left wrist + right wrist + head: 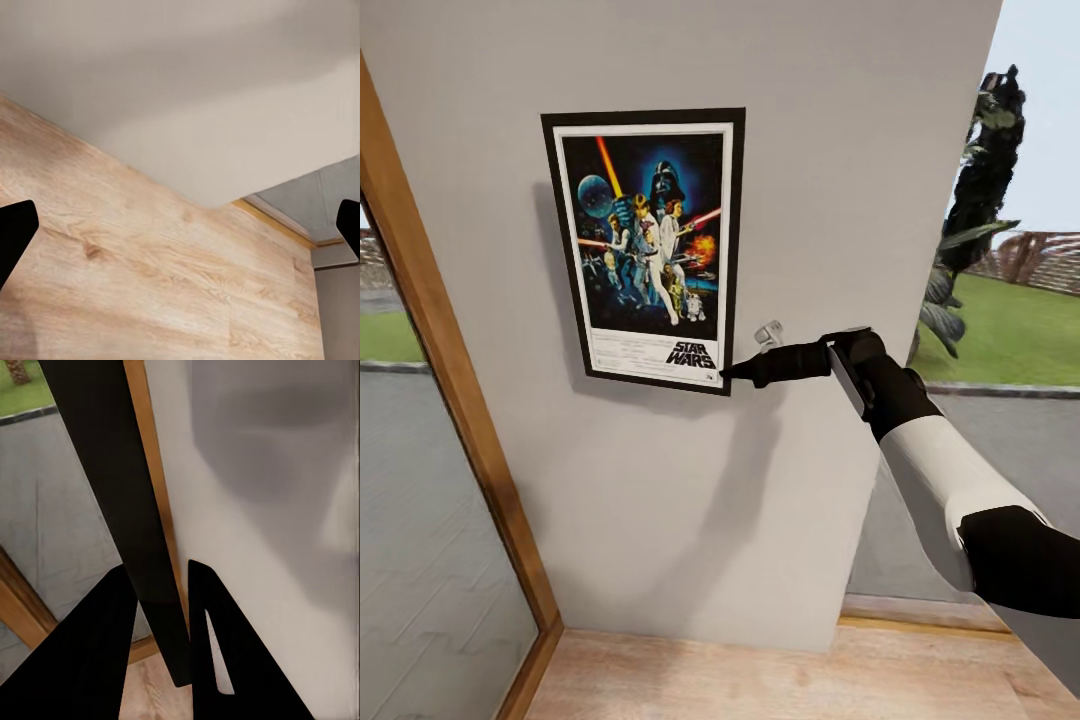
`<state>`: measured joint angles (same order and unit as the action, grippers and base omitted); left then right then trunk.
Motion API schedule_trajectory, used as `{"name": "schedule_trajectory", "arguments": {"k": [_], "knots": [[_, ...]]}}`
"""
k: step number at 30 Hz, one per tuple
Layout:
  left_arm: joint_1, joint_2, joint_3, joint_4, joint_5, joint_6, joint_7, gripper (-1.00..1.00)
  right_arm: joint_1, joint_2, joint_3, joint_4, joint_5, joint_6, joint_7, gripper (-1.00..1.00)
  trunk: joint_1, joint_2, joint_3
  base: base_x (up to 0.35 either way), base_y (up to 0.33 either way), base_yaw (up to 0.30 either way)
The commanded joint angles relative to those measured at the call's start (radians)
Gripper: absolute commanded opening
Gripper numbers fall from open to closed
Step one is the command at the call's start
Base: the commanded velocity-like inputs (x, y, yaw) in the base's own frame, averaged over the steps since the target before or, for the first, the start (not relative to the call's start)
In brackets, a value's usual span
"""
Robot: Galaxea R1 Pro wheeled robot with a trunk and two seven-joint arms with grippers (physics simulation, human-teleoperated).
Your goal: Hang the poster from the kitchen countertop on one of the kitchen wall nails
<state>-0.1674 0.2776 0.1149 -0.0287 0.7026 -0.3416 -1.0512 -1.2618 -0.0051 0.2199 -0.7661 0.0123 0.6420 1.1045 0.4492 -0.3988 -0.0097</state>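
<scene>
- Head view: we hold the poster (647, 248) just off the grey wall (840, 200), presumably to seat it on a nail we cannot see
- Right gripper (728, 373) pinches its lower right frame corner, fingers nearly closed
- Left gripper (180, 225) is spread wide and empty above the wood floor (135, 292)

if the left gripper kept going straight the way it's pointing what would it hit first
Probably the wooden floor: the left gripper, fingers wide apart, points down at it near the wall's foot. Depth is unclear.
</scene>
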Motion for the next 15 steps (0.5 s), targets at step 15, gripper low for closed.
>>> {"name": "schedule_trajectory", "arguments": {"k": [15], "knots": [[-0.001, 0.000, 0.008, 0.001, -0.007, -0.005, -0.003, 1.00, -0.001, -0.001, 0.001, -0.001, 0.000, 0.007, 0.003, -1.00, 0.001, -0.001, -0.001, 0.105, 0.000, 0.000]]}}
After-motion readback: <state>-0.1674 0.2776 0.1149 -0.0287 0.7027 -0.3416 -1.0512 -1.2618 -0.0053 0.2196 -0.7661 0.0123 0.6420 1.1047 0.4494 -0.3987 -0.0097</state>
